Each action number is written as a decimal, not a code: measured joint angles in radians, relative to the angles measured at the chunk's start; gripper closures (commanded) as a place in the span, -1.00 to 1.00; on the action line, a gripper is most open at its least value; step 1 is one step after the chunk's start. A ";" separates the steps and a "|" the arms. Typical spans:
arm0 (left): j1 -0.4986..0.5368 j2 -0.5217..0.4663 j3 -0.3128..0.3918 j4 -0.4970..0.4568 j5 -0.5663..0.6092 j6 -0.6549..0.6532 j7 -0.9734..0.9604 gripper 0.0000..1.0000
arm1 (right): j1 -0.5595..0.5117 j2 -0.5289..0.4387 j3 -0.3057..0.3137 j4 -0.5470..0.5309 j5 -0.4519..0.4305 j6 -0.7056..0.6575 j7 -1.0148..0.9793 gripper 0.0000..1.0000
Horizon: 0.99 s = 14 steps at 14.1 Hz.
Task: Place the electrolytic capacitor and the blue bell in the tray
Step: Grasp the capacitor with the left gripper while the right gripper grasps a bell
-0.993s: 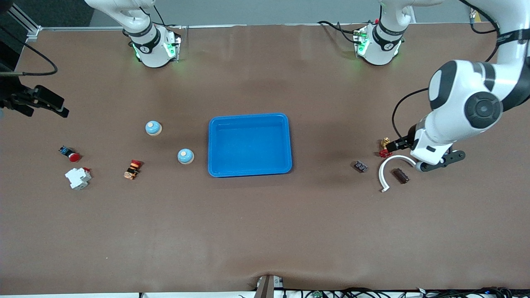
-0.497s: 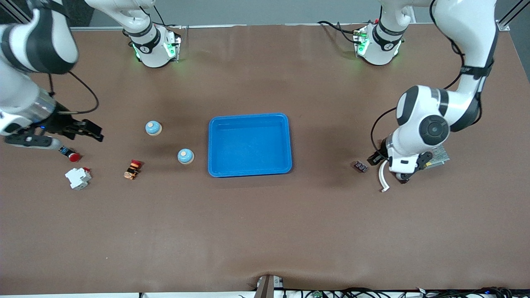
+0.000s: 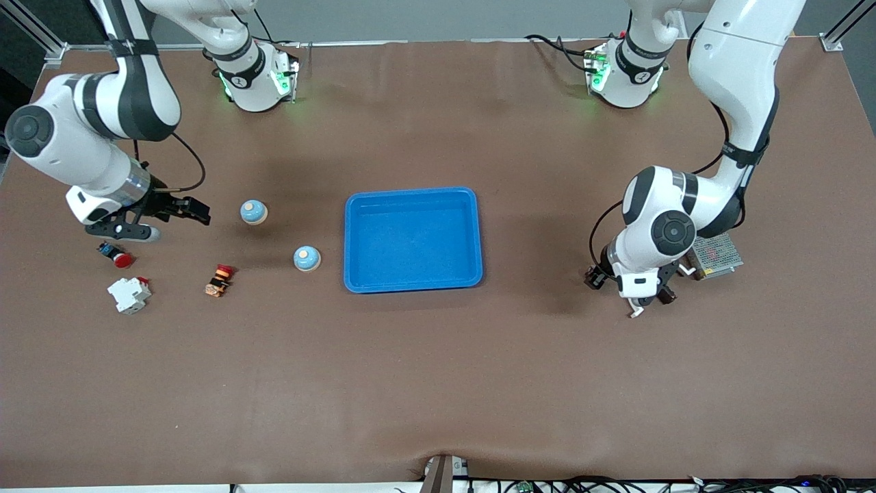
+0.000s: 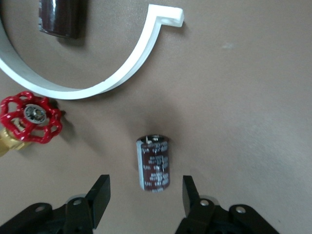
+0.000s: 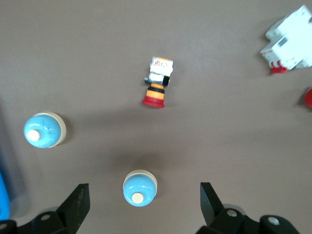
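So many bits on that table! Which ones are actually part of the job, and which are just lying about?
Job:
tray
electrolytic capacitor
two blue bells

Lying about:
red-handled valve
white curved clip
white breaker
red push button
orange-striped button
metal power supply

"What kind of place is this?"

"A robot lab. Two white robot arms are fixed at one edge of a big brown worktop (image 3: 438, 376)."

"What else shows it?"

"Green lights glow on the arm bases (image 3: 256, 79). Black cables (image 3: 616, 485) lie in a bunch along the edge nearest the front camera. Small electric parts are spread about, like a red push button (image 3: 116, 255), a white switch block (image 3: 129, 294) and a metal box with holes (image 3: 715, 253)."
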 measured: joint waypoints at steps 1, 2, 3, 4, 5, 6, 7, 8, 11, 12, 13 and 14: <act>0.003 0.010 0.001 -0.002 0.000 0.018 0.000 -0.36 | 0.003 0.001 0.001 -0.032 0.000 0.038 0.000 -1.00; 0.007 0.019 0.002 -0.004 0.000 0.033 0.000 -0.36 | 0.009 0.005 0.002 -0.063 0.000 0.080 0.002 -1.00; 0.010 0.028 0.004 -0.005 0.000 0.049 0.000 -0.33 | 0.016 0.013 0.003 -0.094 0.001 0.130 0.004 -1.00; 0.014 0.037 0.006 -0.007 0.000 0.067 0.000 -0.16 | 0.023 0.028 0.005 -0.123 0.001 0.185 0.006 -1.00; 0.019 0.045 0.007 -0.008 0.000 0.084 0.000 0.20 | 0.030 0.050 0.005 -0.147 0.001 0.236 0.008 -1.00; 0.023 0.052 0.007 -0.008 0.000 0.097 0.000 0.69 | 0.035 0.078 0.006 -0.166 0.002 0.285 0.011 -1.00; 0.026 0.057 0.007 -0.008 0.000 0.106 0.000 1.00 | 0.039 0.109 0.006 -0.180 0.002 0.334 0.012 -1.00; 0.026 0.059 0.007 -0.008 0.000 0.113 0.000 1.00 | 0.043 0.141 0.006 -0.192 0.002 0.383 0.013 -1.00; 0.023 0.056 0.003 -0.001 0.000 0.121 -0.007 1.00 | 0.052 0.216 0.006 -0.223 0.002 0.506 0.014 -1.00; 0.019 0.051 0.000 0.003 0.000 0.121 -0.022 1.00 | 0.053 0.231 0.006 -0.234 0.002 0.527 0.014 -1.00; 0.010 0.042 -0.004 0.008 0.000 0.121 -0.040 1.00 | 0.054 0.240 0.006 -0.243 0.002 0.538 0.014 -1.00; -0.007 0.029 -0.007 0.011 0.000 0.121 -0.064 1.00 | 0.054 0.244 0.006 -0.251 0.002 0.541 0.014 -1.00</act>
